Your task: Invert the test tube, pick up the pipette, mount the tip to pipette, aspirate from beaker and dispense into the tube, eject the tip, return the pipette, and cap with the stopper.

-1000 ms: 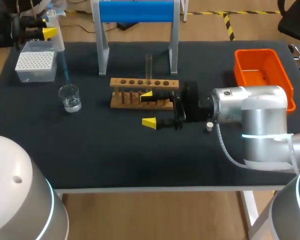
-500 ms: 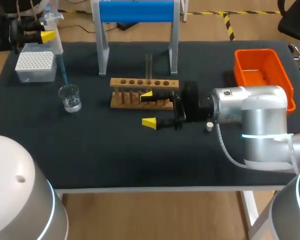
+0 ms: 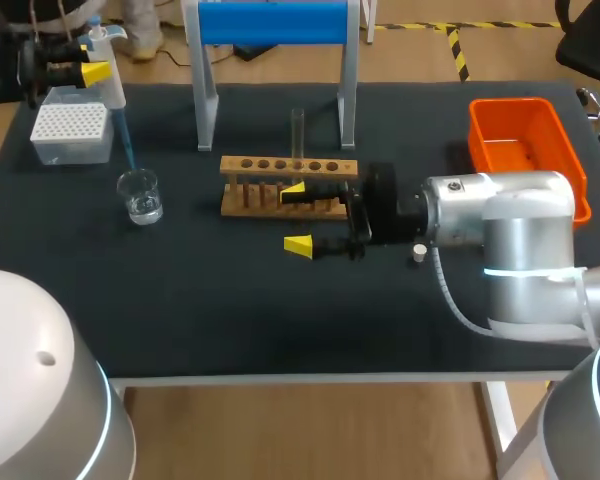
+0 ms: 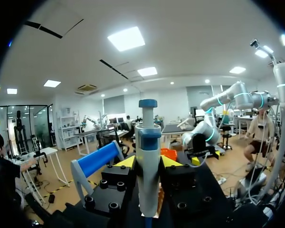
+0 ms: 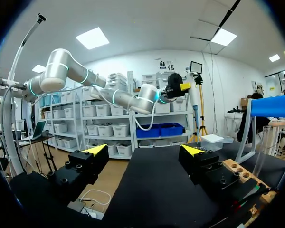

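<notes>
Left gripper (image 3: 91, 58) is clamped on the pipette (image 3: 111, 88), whose blue tip slants down toward the beaker (image 3: 140, 195), at 5 o'clock from the tip box (image 3: 72, 130). Right gripper (image 3: 298, 216) gapes wide with nothing between its fingers, at 6 o'clock from the tube (image 3: 298, 128), which stands in the rack (image 3: 270, 165). The stopper (image 3: 419, 251) lies at the gripper's 3 o'clock.

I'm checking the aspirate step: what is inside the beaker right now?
The beaker looks to hold clear liquid low down. The pipette in the left gripper points its tip at the rim; whether it dips into the liquid cannot be seen.
</notes>
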Controlling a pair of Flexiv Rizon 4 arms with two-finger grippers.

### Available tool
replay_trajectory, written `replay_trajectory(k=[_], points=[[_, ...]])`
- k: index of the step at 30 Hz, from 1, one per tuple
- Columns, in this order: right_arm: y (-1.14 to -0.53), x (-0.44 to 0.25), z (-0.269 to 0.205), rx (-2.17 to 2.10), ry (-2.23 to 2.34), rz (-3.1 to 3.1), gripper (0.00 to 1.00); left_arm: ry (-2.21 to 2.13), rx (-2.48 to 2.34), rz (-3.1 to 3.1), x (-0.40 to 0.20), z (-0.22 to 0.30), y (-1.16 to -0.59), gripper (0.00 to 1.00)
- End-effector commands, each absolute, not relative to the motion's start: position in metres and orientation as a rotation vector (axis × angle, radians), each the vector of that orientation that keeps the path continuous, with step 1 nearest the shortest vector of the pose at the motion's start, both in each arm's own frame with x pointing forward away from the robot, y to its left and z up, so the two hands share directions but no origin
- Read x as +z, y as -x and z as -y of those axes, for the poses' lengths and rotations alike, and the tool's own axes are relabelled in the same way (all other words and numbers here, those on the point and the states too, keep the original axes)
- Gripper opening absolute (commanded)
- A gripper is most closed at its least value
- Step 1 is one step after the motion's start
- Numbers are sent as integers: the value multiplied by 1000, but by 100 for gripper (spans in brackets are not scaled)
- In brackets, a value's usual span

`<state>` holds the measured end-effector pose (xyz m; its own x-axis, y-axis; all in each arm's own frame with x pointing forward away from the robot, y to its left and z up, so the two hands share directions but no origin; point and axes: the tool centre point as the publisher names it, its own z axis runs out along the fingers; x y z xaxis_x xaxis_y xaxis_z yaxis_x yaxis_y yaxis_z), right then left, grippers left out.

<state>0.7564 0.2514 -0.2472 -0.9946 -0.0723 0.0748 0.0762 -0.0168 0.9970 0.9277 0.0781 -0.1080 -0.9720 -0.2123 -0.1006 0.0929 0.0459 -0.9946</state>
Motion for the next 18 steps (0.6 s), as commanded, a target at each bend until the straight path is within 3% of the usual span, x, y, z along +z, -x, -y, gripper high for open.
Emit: replay_trajectory(k=[1,7,18], points=[[-756,-247,-250,-2168,4,2127,100,124,-2023,-2098,-108,-77,-928,0],[-758,-248,-258,-2149,3,2181,100,124,-2023,-2098,-108,-77,-928,0],[-778,-269,-318,-2044,96,2409,100,124,-2023,-2098,-108,-77,-928,0]])
